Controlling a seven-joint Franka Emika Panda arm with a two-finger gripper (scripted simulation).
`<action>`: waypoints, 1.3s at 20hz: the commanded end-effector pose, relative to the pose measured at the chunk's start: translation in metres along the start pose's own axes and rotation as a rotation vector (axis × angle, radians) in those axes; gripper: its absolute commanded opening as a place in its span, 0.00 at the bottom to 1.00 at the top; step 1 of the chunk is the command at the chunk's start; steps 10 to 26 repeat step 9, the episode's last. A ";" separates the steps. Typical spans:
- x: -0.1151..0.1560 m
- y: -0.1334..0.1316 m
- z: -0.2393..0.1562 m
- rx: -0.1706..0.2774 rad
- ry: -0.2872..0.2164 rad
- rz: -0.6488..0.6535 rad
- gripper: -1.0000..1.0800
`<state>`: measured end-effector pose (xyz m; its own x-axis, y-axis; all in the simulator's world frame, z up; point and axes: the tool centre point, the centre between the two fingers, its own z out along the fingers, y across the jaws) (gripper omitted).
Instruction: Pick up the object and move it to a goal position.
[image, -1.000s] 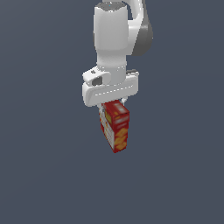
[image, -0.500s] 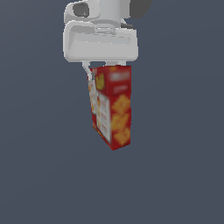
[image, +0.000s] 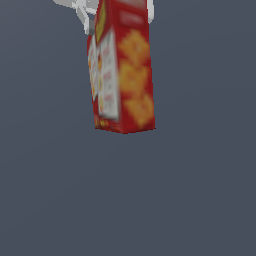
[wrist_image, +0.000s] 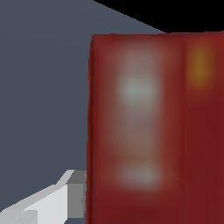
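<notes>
My claw (image: 114, 6) is clamped on the top end of the cracker box (image: 122, 75). In the wrist view one finger (wrist_image: 74, 194) presses flat against the box's side; the opposite finger is hidden behind the box. The box hangs directly below my claw, clear of the grey surface (image: 150, 200), with its long axis near vertical and its lower end tipped slightly toward the exterior view's right. Count: one box, one claw. No goal marker is visible, so I cannot tell the carry direction.
</notes>
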<state>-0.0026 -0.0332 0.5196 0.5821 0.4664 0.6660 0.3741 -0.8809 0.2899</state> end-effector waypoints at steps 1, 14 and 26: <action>0.005 0.004 -0.015 -0.012 0.038 -0.005 0.00; 0.010 0.009 -0.033 -0.026 0.082 -0.010 0.00; 0.010 0.009 -0.033 -0.026 0.082 -0.010 0.00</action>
